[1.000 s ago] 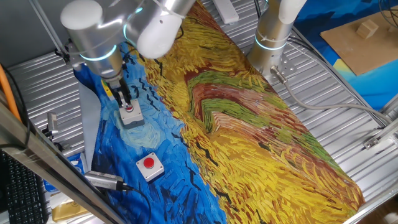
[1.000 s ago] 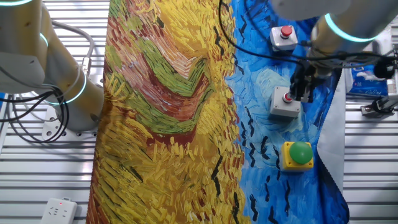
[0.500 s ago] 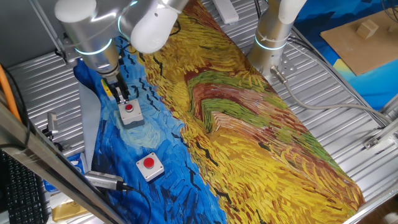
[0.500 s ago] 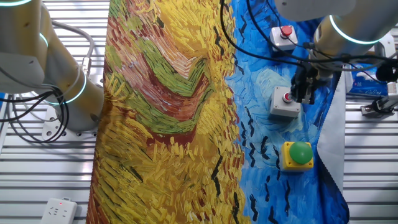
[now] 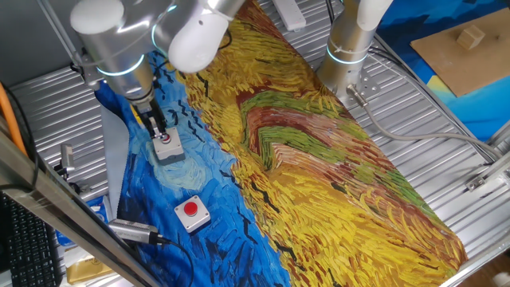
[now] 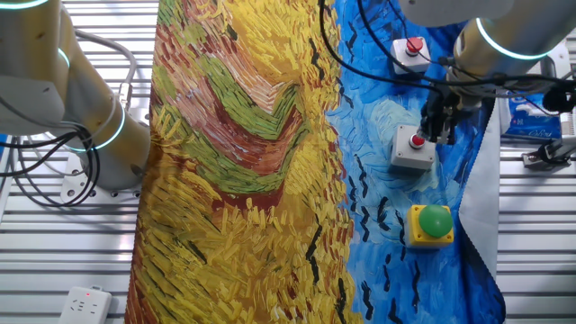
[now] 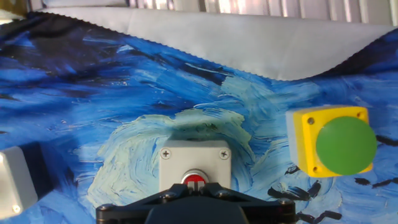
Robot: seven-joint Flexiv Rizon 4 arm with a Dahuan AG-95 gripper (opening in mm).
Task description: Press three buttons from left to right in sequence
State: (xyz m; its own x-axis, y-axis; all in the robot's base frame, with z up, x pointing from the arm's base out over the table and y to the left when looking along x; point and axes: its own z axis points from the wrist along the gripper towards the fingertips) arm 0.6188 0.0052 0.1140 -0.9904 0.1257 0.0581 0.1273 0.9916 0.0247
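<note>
Three buttons lie in a row on the blue part of the painted cloth. The green button on a yellow box is at one end. The middle red button on a grey-white box comes after it. The other red button is at the far end; in the hand view only its box corner shows. My gripper points down at the middle button, fingertips pressed together right at its red cap. In one fixed view the arm hides the green button.
The painted cloth covers most of the table. A second robot arm's base stands at the cloth's yellow side. Metal clamps and a blue packet lie beyond the cloth's blue edge.
The gripper is at the middle button's cap, at about the same height as before. The buttons have not moved.
</note>
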